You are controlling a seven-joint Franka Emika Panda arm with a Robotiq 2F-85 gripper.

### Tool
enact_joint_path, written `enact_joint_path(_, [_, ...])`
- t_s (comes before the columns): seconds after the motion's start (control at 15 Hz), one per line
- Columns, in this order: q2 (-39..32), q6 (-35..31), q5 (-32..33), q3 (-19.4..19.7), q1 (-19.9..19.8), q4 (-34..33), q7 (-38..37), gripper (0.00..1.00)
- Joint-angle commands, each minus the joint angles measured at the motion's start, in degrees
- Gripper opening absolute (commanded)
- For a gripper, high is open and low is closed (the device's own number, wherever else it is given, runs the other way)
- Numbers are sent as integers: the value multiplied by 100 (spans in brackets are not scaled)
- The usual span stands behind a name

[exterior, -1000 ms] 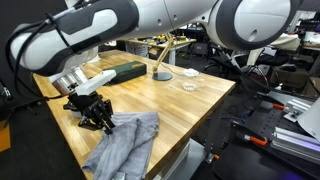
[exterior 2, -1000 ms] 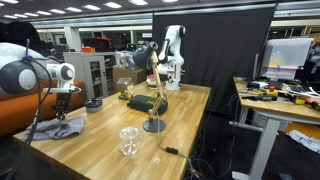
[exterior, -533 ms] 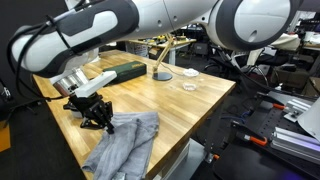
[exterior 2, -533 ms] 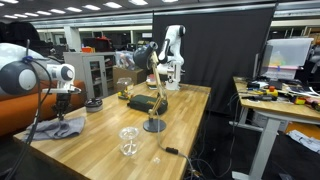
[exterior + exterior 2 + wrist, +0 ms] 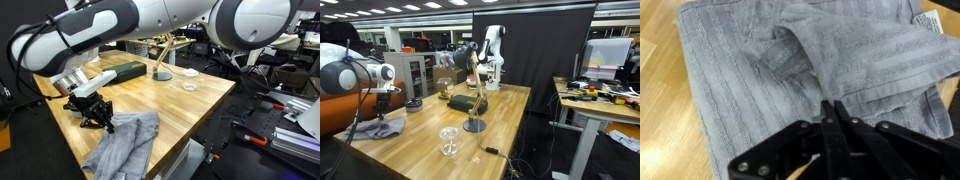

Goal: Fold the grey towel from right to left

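Fingers (image 5: 101, 120) pressed together, seemingly pinching the upper-left corner of the grey towel (image 5: 128, 146).
The towel lies rucked at lower centre, close to the wooden surface (image 5: 175, 100) edge. A thin pinch may slip or catch one layer, bunching the cloth or dragging it overboard.

The fingers have closed since earlier.
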State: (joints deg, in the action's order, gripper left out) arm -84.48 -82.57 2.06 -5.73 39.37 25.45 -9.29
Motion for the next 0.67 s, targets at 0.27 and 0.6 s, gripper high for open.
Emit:
enact_joint_path(0.27, [10,423,-72,152,213,-284,-1194,1])
enact_joint_path(0.6, [9,397,-403,81,429,-295,-2781,1])
